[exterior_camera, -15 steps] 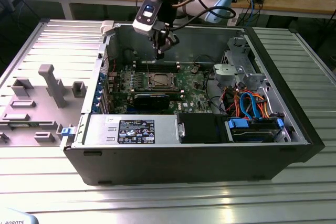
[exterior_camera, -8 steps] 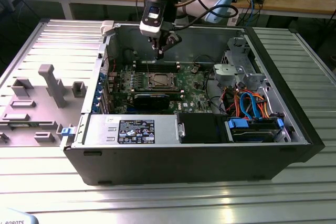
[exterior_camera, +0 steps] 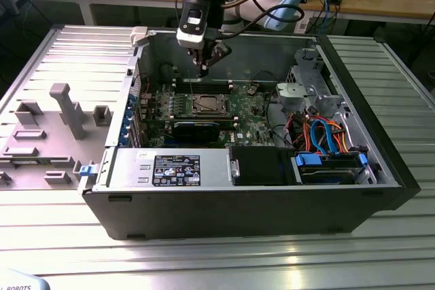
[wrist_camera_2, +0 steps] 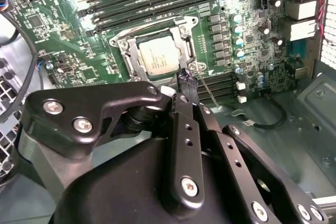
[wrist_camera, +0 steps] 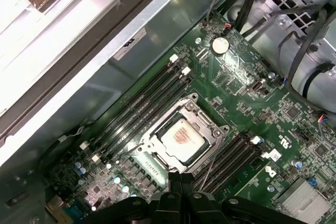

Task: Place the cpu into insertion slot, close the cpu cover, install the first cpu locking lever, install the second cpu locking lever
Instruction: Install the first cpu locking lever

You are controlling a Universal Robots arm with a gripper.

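Silver-topped square cpu (wrist_camera: 180, 136): lies flat in the metal-rimmed insertion slot (exterior_camera: 204, 104) on the green motherboard (wrist_camera: 247, 103).
Silvery windowed cpu cover (wrist_camera: 206, 118): down, framing the chip.
Black gripper (wrist_camera_2: 187, 81): hovers just above the socket's edge, fingers pressed together, nothing visibly between them.
Thin wire lever (wrist_camera_2: 209, 92): stands up, just beside the fingertips.

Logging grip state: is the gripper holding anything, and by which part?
Nothing, as far as shows: the gripper is shut empty above the motherboard, and the cpu sits apart from it, down on that board.
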